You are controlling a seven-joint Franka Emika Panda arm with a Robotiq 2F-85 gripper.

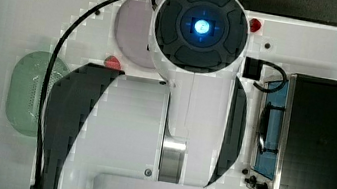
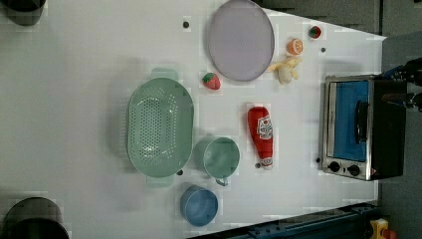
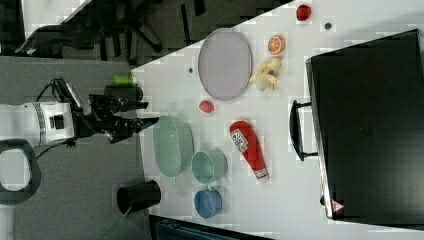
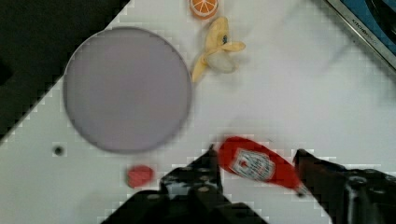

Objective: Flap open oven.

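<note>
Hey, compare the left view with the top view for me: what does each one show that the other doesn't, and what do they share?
The left view alone: the ketchup bottle, green cup, blue cup, peeled banana and orange slice, all laid out on the white table.

The top view alone: the robot arm's white body, seen from above and covering the middle of the table.

Both: the oven with its blue glass door shut, dark handle and two black knobs, the green colander, the lilac plate and the strawberry.

Matt black top on the oven (image 2: 366, 127), shiny silver metal frame, glossy blue glass door
</note>
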